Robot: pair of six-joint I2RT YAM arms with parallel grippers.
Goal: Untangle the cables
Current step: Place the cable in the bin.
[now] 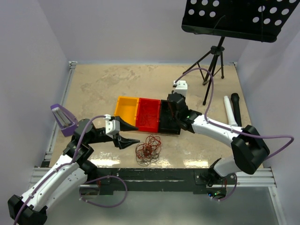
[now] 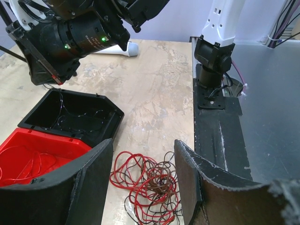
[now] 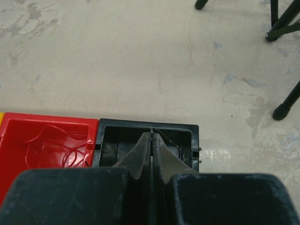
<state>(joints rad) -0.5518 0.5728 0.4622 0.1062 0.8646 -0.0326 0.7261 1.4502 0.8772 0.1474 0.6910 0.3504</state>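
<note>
**Top view.** We find the cables [image 1: 148,150] in one red-and-dark tangle on the table [image 1: 103,79], just in front of a row made up of a yellow bin [image 1: 126,111], a red bin [image 1: 149,100] and a black bin [image 1: 168,131]. The left gripper [image 1: 127,134] is held high beside the tangle, released and pointing at it, which we judge is to pick a strand. The right arm reaches across, with the right gripper [image 1: 173,111] over the black bin.

**Left wrist.** The parted jaws frame the tangle and grasp nothing. Red strands lie in the red bin and thin dark ones in the black bin, so we judge the bins sort by colour.

**Right wrist.** The jaws are clenched tip to tip above the black bin. A hair-thin dark line shows at the tips, and we cannot tell whether it is pinched.
</note>
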